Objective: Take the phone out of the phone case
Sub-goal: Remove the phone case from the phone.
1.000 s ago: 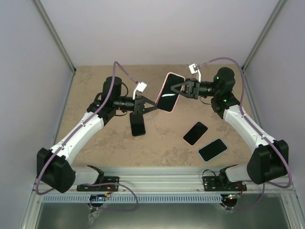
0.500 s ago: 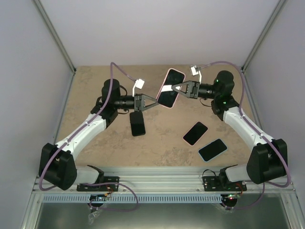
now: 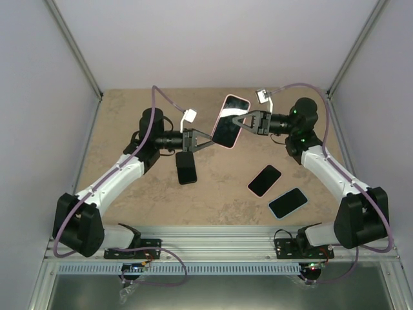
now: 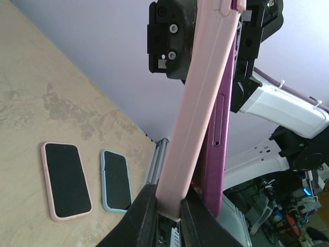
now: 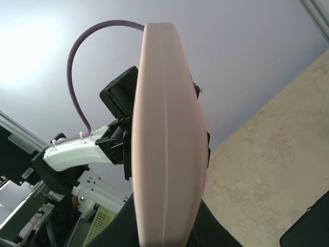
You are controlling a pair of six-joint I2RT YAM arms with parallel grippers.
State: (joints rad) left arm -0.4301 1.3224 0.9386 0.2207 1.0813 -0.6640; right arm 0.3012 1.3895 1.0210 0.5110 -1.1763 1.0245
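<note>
A phone (image 3: 227,129) in a pink phone case (image 3: 237,97) hangs in the air between both arms, screen up. My left gripper (image 3: 210,143) is shut on the case's lower left corner. From the right, my right gripper (image 3: 240,120) is shut across the upper part. In the left wrist view the pink case (image 4: 200,103) sits edge-on between my left gripper's (image 4: 168,203) fingers. The phone's purple side (image 4: 218,128) stands a little off the case on the right. The right wrist view is filled by the case's pink edge (image 5: 164,128), clamped in my right gripper (image 5: 164,229).
On the table lie a black phone (image 3: 186,168) under the left arm, a pink-cased phone (image 3: 264,180) and a light-blue-cased phone (image 3: 288,202) near the right arm. The pink-cased phone (image 4: 66,180) and the blue-cased phone (image 4: 115,180) also show in the left wrist view. Grey walls close in the table.
The held phone has barely moved between both arms. The right gripper has shut tighter on it. The left grip stayed the same.
</note>
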